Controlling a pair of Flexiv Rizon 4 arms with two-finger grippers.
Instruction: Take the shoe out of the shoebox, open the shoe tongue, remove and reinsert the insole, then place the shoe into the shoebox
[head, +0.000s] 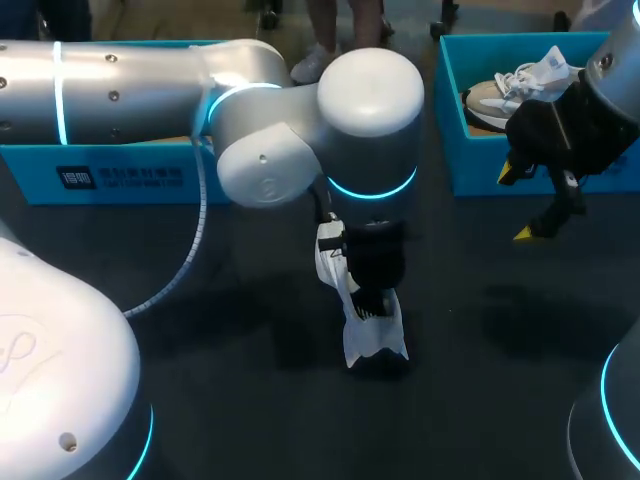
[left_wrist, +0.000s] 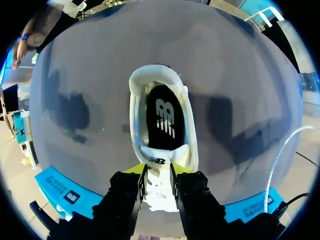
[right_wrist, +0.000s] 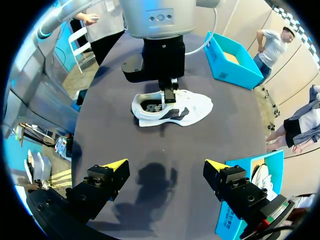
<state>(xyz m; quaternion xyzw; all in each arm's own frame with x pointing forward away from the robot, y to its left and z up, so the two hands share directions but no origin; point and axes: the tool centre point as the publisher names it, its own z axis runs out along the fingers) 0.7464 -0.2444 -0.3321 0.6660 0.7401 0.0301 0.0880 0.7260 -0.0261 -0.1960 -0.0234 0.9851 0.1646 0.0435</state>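
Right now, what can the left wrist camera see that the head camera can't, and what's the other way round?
Only the left wrist view shows the shoe's whole opening: its dark insole lies inside, and the left claw pinches the tongue. Only the head view shows the right claw, open, near a blue shoebox holding another shoe. Both show the white shoe on the dark table with the left claw at it.

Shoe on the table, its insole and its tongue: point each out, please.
shoe (right_wrist: 197, 105), right wrist view, on the white toe upper.
insole (left_wrist: 162, 117), left wrist view, on the black footbed inside the opening.
tongue (left_wrist: 159, 194), left wrist view, on the white flap between the jaws.
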